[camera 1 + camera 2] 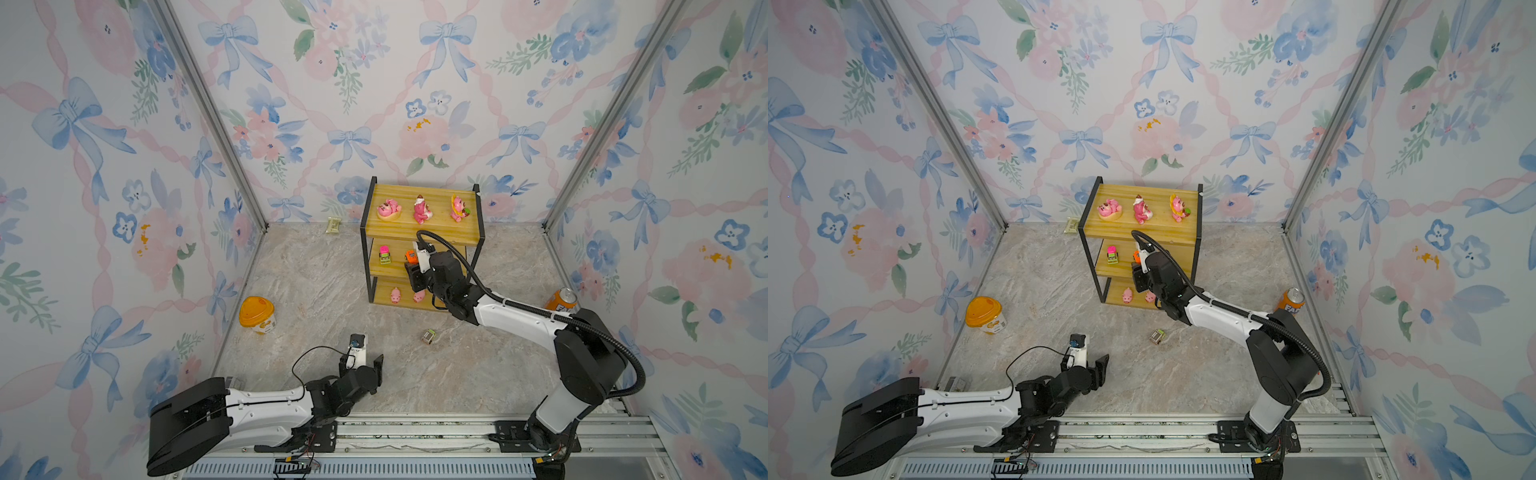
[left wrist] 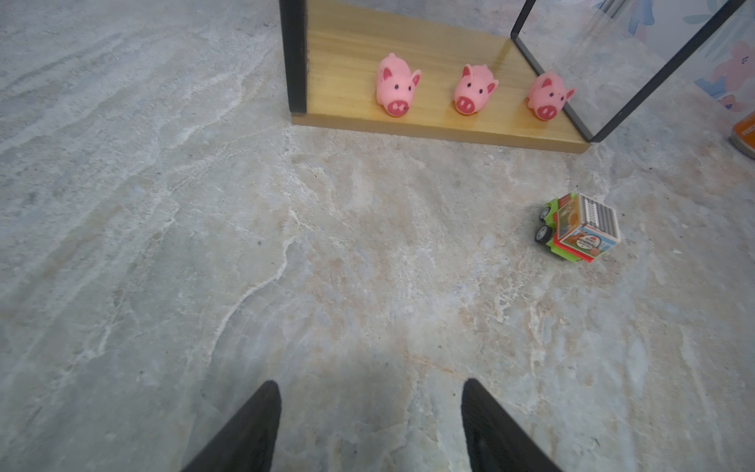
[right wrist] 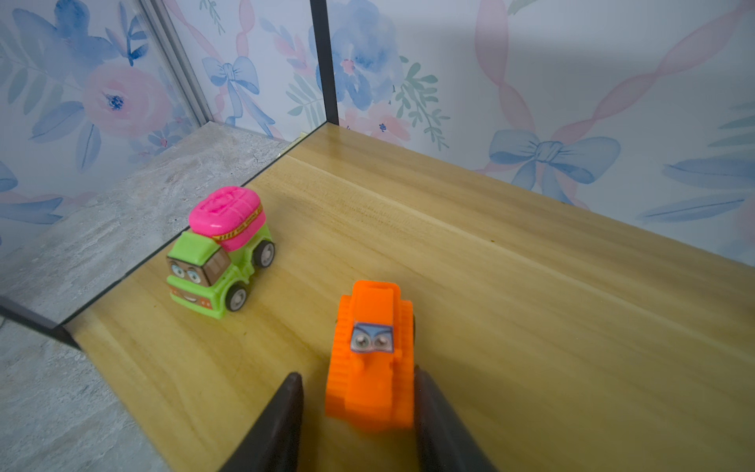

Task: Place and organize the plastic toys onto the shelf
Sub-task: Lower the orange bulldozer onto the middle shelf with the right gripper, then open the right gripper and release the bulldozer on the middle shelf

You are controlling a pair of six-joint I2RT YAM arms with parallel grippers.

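The orange car (image 3: 369,355) sits on the middle board of the shelf (image 3: 490,265), low centre in the right wrist view, with the right pincer (image 3: 356,372) parted loosely around it, so the next move is probably to back out and fetch the grey-green car (image 1: 428,336) off the surface (image 1: 332,291).

L arm (image 1: 266,409) lies low across bottom left in both top views, L gripper (image 2: 370,384) wide open, empty, aimed toward frame centre. R arm (image 1: 515,320) stretches from bottom right to centre; R gripper (image 3: 356,374) level, jaws partly spread.
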